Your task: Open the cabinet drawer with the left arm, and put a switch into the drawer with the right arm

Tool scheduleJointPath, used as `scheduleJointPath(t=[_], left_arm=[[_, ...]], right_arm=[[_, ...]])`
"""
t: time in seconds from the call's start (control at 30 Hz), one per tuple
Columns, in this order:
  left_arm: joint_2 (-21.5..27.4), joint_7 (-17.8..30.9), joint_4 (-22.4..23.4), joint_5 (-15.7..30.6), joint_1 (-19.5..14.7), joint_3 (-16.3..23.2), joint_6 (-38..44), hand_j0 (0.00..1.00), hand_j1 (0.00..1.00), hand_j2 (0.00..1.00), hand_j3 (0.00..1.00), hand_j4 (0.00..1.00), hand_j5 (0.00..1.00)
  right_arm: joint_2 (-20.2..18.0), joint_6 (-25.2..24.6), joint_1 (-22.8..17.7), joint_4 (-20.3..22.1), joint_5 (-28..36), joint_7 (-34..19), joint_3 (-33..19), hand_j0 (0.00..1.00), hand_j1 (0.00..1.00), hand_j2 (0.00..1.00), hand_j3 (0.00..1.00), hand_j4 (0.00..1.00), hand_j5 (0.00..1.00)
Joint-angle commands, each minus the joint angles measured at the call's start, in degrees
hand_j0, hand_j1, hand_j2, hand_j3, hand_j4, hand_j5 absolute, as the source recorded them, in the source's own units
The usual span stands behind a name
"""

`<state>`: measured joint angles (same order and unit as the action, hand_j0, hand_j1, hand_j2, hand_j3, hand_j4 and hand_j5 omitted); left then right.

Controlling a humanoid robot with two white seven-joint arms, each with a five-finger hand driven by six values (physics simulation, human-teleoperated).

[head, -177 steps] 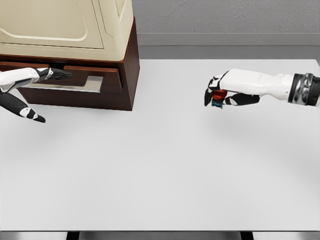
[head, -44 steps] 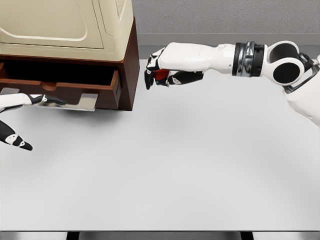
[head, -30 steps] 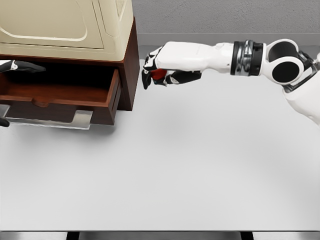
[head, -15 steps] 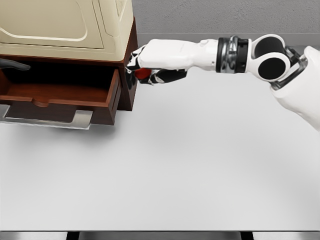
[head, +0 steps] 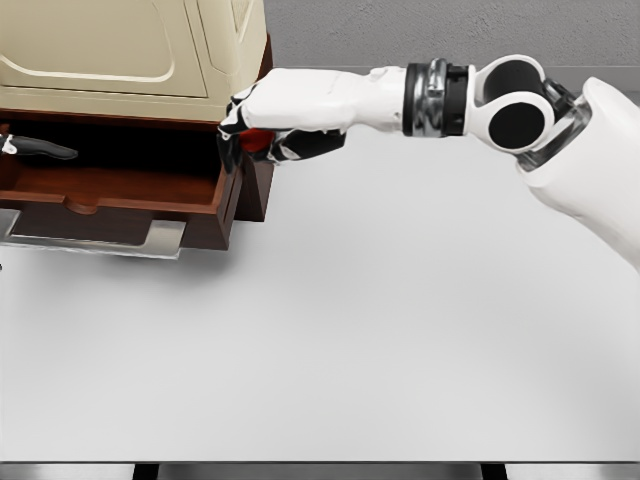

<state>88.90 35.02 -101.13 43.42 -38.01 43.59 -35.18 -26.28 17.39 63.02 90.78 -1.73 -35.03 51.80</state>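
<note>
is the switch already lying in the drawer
No, the red switch is in the right hand, held over the right edge of the open drawer, whose visible floor is bare.

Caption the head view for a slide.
Right hand carries the red switch toward the open drawer of the cabinet.

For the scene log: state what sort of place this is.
Probably a simulated tabletop test bench: a bare white table, a plain grey back wall, and one dark wooden cabinet with an open drawer.
</note>
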Motion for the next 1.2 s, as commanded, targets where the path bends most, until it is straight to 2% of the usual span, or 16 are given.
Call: scheduleJointPath(t=[0.0,0.33,0.5,1.17], left_arm=[[-1.72,-0.02,-0.04,0.35,0.04,-0.08,0.18,1.00,1.00,1.00,1.00,1.00,1.00],[-1.10,-0.02,-0.04,0.26,0.92,-0.08,0.18,1.00,1.00,1.00,1.00,1.00,1.00],[-0.93,-0.02,-0.04,0.17,1.36,0.01,0.18,1.00,1.00,1.00,1.00,1.00,1.00],[0.22,-0.02,-0.04,0.26,2.23,0.01,0.18,1.00,1.00,1.00,1.00,1.00,1.00]], right_arm=[[0.35,-0.60,0.00,0.01,0.24,0.03,0.23,0.47,0.47,0.47,0.47,0.47,0.47],[4.31,-2.89,1.84,-1.92,0.32,0.03,1.28,0.47,0.47,0.47,0.47,0.47,0.47],[7.03,-2.89,2.90,-4.65,0.32,0.03,2.34,0.47,0.47,0.47,0.47,0.47,0.47],[13.80,-2.10,5.89,-15.72,0.06,0.03,5.15,0.47,0.47,0.47,0.47,0.47,0.47]])
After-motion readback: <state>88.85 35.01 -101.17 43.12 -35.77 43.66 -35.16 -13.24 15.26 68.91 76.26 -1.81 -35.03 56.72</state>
